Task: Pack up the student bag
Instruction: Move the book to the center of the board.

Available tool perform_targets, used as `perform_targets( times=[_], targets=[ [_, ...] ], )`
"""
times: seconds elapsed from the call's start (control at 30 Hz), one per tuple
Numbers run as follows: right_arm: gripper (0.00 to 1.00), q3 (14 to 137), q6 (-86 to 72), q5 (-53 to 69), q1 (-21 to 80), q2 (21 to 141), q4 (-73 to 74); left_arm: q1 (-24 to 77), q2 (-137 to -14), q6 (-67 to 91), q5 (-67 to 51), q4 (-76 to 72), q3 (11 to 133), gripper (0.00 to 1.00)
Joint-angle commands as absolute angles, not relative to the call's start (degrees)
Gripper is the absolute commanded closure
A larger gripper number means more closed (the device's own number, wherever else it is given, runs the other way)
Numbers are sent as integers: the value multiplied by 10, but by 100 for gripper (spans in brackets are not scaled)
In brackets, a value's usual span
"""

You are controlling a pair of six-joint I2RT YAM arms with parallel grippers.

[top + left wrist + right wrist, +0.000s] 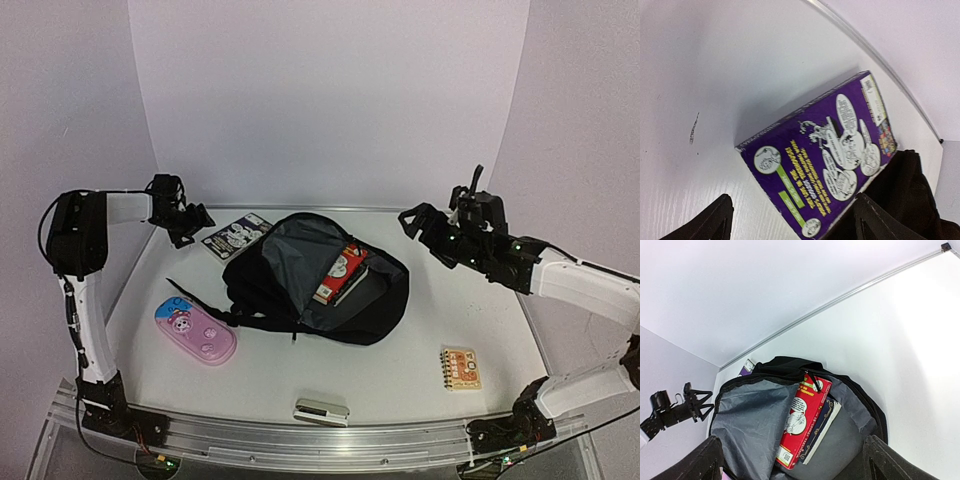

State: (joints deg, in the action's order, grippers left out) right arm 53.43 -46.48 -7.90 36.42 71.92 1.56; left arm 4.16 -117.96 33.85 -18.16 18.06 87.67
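My left gripper (195, 227) at centre left and my right gripper (416, 224) at centre right both have fingers spread wide, gripping nothing. The student bag (385, 300) lies unzipped mid-frame between them, with a red book (338, 275) showing inside.
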Motion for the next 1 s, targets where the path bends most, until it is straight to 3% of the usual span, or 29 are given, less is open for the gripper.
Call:
perform_targets(
  times=[0.0, 0.63, 0.8, 0.97],
  targets=[
    [7, 529, -458, -90, 366, 697, 22, 39, -1230, 307, -155, 214, 934, 17],
    [7, 513, -470, -89, 366, 688, 31, 39, -1334, 277, -182, 222, 1029, 18],
    [6, 512, -469, -91, 366, 691, 33, 39, -1336, 274, -189, 215, 1032, 21],
    [6, 512, -471, -92, 366, 695, 33, 39, -1332, 275, -204, 214, 1033, 30]
  ],
)
